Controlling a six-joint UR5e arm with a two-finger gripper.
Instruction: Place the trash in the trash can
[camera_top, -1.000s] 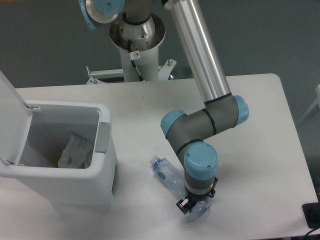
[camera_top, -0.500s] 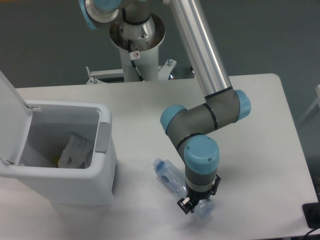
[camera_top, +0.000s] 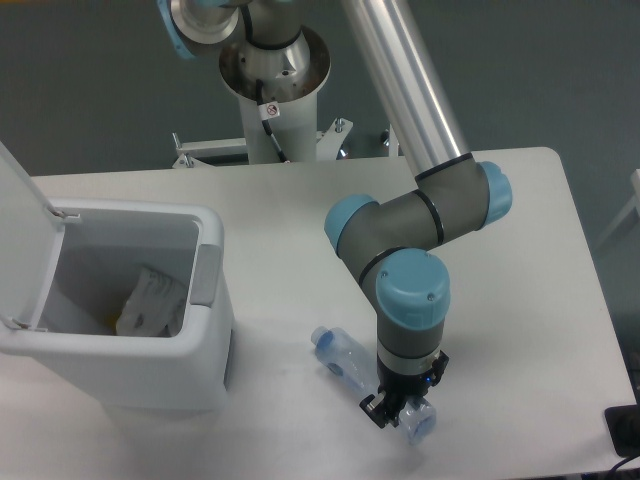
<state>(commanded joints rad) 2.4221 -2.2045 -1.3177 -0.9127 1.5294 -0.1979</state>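
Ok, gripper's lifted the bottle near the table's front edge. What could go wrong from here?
1. The gripper sits over the far end of the bottle, away from the cap. Lifted from there, the long capped end may swing or slip out.
2. The jaws are in view, but the grip's firmness can't be confirmed.
3. The bottle lies near the table front edge; a nudge could roll it off.
4. The trash can is open with the wrapper inside, but the bottle could catch its rim.

The arm's wrist (camera_top: 408, 340) leaves the fingertips and the bottle's (camera_top: 350, 365) middle in view.
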